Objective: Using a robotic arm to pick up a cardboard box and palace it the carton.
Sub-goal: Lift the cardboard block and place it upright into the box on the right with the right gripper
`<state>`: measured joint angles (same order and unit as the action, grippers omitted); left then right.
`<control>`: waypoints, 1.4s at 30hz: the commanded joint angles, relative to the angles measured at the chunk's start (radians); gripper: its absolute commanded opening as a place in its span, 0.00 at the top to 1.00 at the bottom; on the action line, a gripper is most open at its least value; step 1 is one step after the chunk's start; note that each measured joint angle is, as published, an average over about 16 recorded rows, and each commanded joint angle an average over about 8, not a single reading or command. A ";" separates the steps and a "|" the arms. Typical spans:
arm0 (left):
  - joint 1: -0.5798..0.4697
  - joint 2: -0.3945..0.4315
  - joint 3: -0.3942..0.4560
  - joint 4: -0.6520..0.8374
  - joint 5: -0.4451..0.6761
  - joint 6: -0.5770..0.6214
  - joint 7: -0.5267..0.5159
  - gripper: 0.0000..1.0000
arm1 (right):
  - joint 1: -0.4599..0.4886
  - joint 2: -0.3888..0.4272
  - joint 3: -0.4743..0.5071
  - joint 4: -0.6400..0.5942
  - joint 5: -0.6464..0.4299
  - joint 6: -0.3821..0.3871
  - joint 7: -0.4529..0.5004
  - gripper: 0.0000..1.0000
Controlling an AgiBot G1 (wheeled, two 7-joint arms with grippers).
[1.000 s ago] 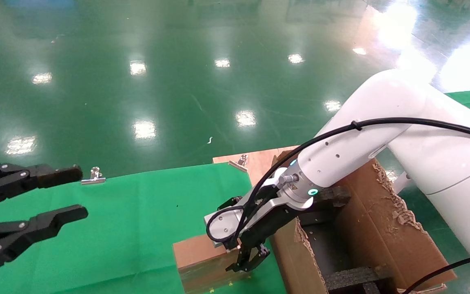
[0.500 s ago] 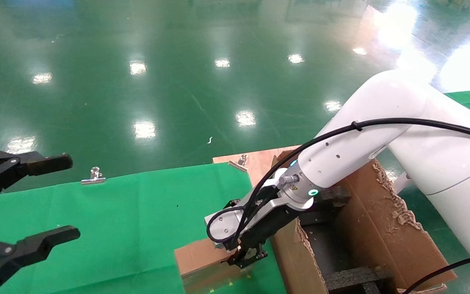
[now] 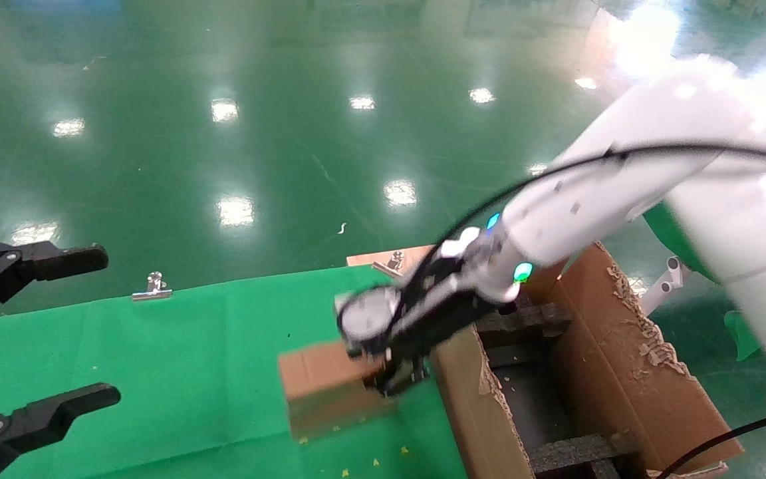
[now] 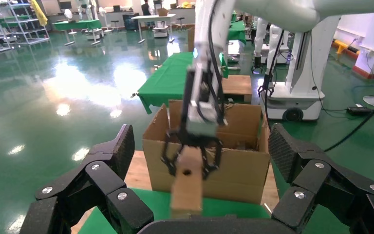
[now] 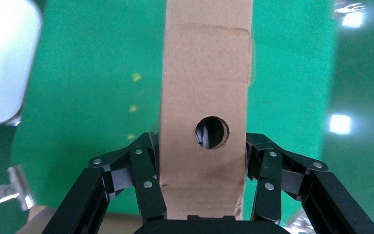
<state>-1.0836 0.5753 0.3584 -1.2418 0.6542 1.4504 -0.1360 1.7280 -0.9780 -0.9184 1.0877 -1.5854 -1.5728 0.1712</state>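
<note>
Small cardboard box (image 5: 204, 122) pinched across its narrow width in the right pincer (image 5: 203, 168), round hole facing the wrist, fingers (image 5: 146, 180) pressed flat on both side faces. Hangs off the green-covered surface (image 3: 177, 359), seemingly clear of it, with most of its length reaching out ahead of the pincer and only the near end gripped. Judged step: carrying the load over to the carton (image 3: 616, 372).

To do well: keep the squeeze firm, since a long overhang beyond the fingertips tends to swing or slip. Lift enough that the free end passes above the ragged near wall of the carton, just beside the pincer on its far side from the cloth. Avoid a low sideways drag; a snag on the torn flap seems the likeliest fault. Once over the opening, line up with a gap between the black foam inserts (image 3: 576, 449), lower, then release.

Left pincer (image 4: 202, 195) parked well apart on the opposite side, spread wide and empty. Robotic arm (image 3: 596, 199) reaching across above the carton.
</note>
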 commanded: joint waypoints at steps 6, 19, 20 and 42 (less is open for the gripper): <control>0.000 0.000 0.000 0.000 0.000 0.000 0.000 0.00 | 0.169 0.013 -0.017 -0.089 0.083 -0.018 -0.040 1.00; 0.000 0.000 0.000 0.000 0.000 0.000 0.000 0.00 | 0.388 0.085 -0.167 -0.191 0.230 -0.014 -0.082 1.00; 0.000 0.000 0.000 0.000 0.000 0.000 0.000 0.00 | 0.397 0.096 -0.178 -0.194 0.234 -0.014 -0.082 1.00; 0.000 0.000 0.000 0.000 0.000 0.000 0.000 0.00 | 0.557 0.559 -0.419 -0.018 0.146 -0.013 0.088 1.00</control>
<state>-1.0836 0.5753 0.3585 -1.2418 0.6541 1.4504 -0.1360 2.2753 -0.4283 -1.3384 1.0724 -1.4359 -1.5848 0.2595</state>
